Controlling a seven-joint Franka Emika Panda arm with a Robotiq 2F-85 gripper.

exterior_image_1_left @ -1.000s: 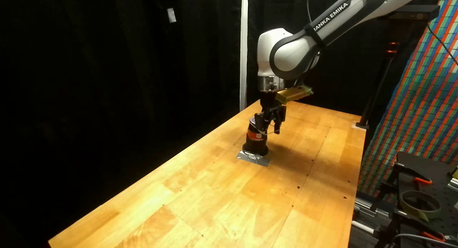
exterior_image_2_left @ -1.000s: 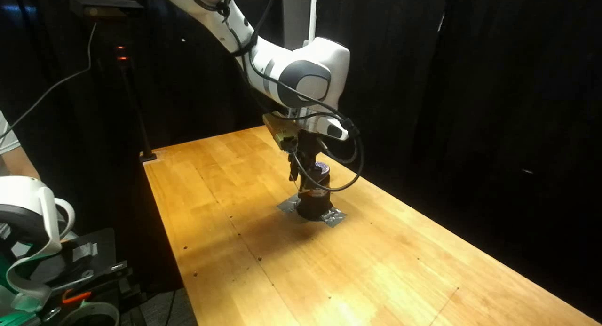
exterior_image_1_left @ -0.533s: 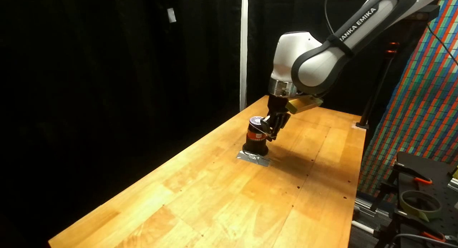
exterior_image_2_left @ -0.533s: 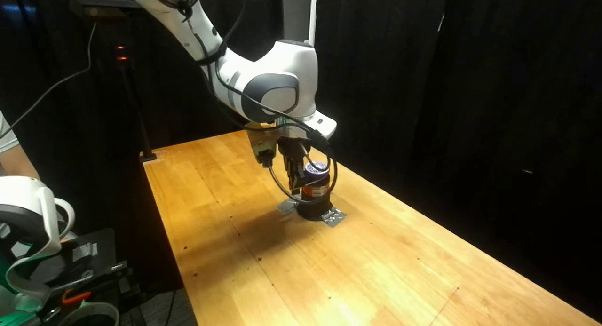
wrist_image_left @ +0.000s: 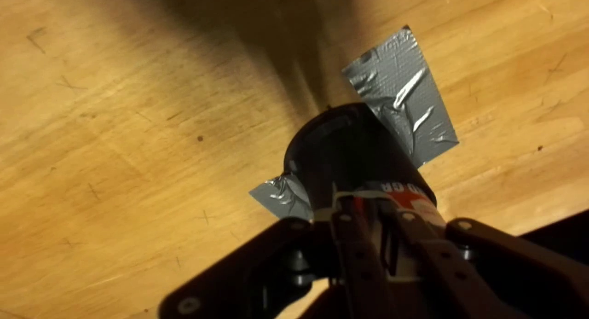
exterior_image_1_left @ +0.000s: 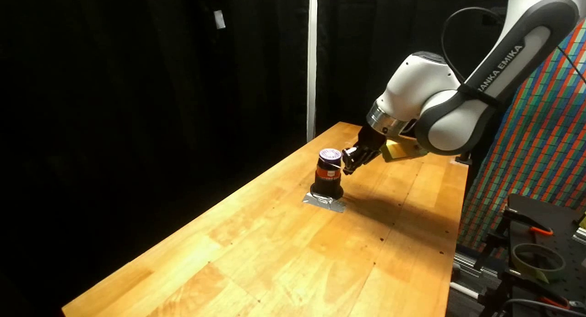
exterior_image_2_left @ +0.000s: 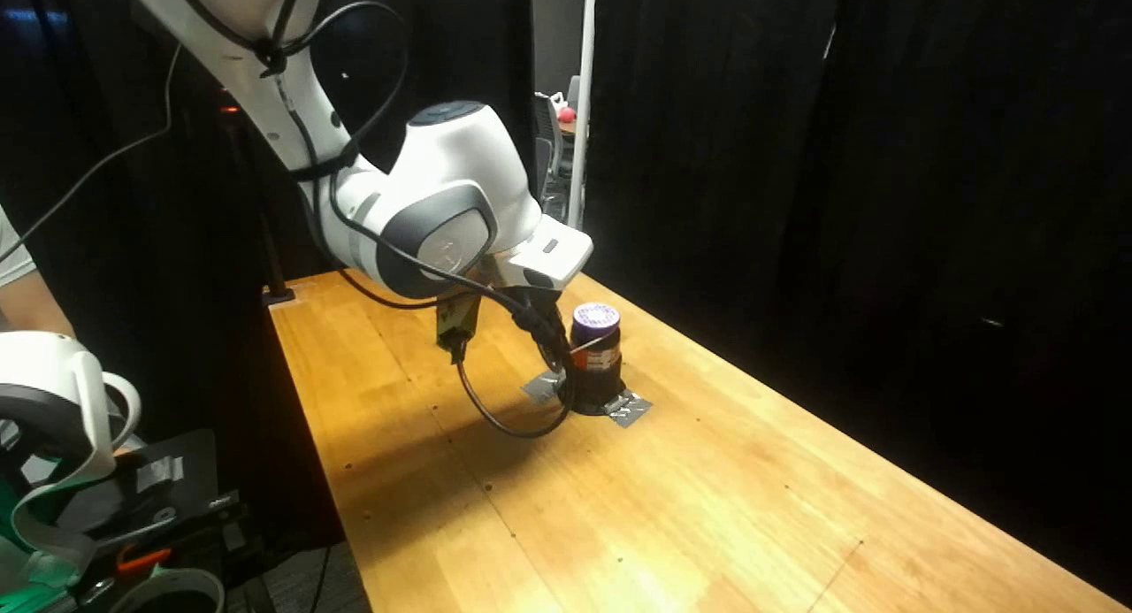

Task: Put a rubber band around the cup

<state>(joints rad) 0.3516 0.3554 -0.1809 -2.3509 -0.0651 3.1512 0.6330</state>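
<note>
The cup [exterior_image_1_left: 328,174] stands upright on the wooden table, dark with an orange-red label and a purple-white top; it shows in both exterior views. A thin pale rubber band [exterior_image_2_left: 591,342] runs across its upper part towards my fingertips. My gripper [exterior_image_1_left: 347,162] is tilted close beside the cup, its jaws shut together. In the wrist view a pale stretch of the rubber band [wrist_image_left: 363,194] passes at the tips of my gripper [wrist_image_left: 375,217], seemingly looped outside the fingers. I cannot tell how it runs behind the cup. The fingers partly hide the cup [wrist_image_left: 354,148] there.
Silver tape [wrist_image_left: 409,93] lies at the cup's base on the table [exterior_image_1_left: 284,253]. A black cable [exterior_image_2_left: 508,434] hangs in a loop from the wrist near the cup. A black side cart [exterior_image_1_left: 533,225] with a tape roll [exterior_image_1_left: 538,262] stands beyond the table edge. Black curtains flank the table.
My gripper has gone from open to shut, and tilted, while its fingertips have stayed at about the same height beside the cup. The cup has stayed in place; the band now lies across its upper part.
</note>
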